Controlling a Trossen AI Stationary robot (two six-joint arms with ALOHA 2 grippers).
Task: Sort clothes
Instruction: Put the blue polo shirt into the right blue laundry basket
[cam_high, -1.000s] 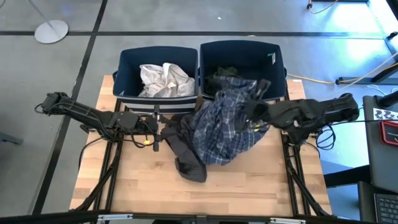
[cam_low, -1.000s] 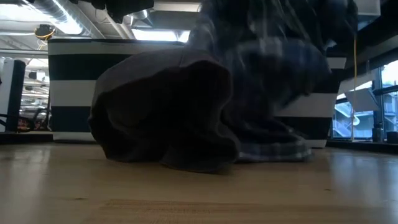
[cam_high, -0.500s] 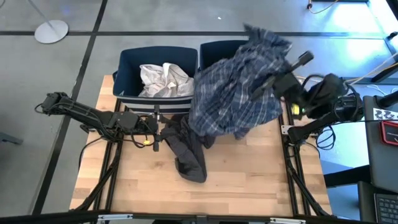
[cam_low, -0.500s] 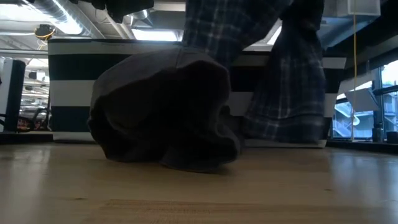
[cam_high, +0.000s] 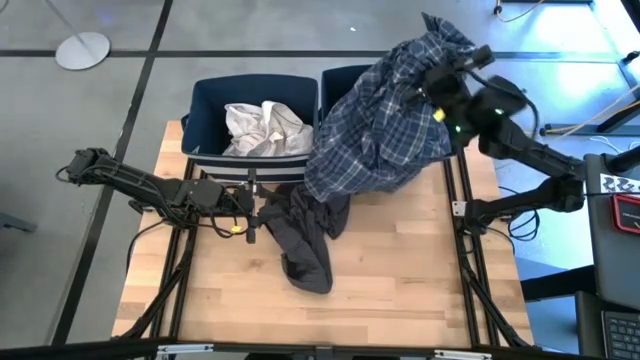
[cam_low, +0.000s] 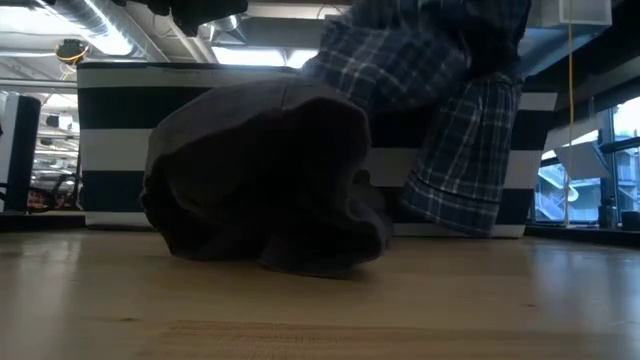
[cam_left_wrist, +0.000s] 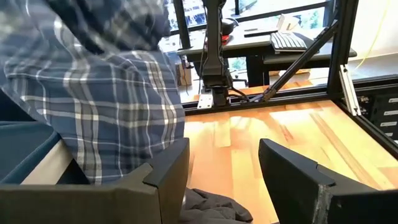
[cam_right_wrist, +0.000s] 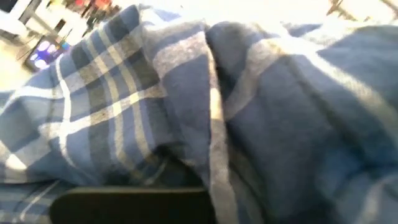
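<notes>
The blue-white plaid shirt (cam_high: 385, 125) hangs high over the right navy bin (cam_high: 336, 78), with my right gripper (cam_high: 437, 78) shut on it near its top. In the low view the shirt's lower end (cam_low: 455, 195) dangles in front of that bin. A dark grey garment (cam_high: 300, 240) lies crumpled on the table's middle. A white garment (cam_high: 262, 125) lies in the left navy bin (cam_high: 205, 100). My left gripper (cam_left_wrist: 224, 177) stands open just left of the grey garment, level, with nothing between its fingers. My right gripper holds a bunched fold of the plaid shirt near its upper end (cam_right_wrist: 186, 155); the cloth drapes over the fingers and hides the place of contact. The fingers come from the table's right, slanting up. The shirt hangs slack below, spread over the right bin.
The two striped bins (cam_low: 110, 130) stand side by side along the table's far edge. The bare wooden table (cam_high: 400, 280) stretches near and right of the grey garment. Cables and stands lie on the floor beyond the table.
My right gripper has risen and swung toward the table's far right corner, tipping upward, still shut on the plaid shirt. The shirt has been lifted off the table and off the grey garment and now hangs over the right bin. The grey garment has stayed put.
</notes>
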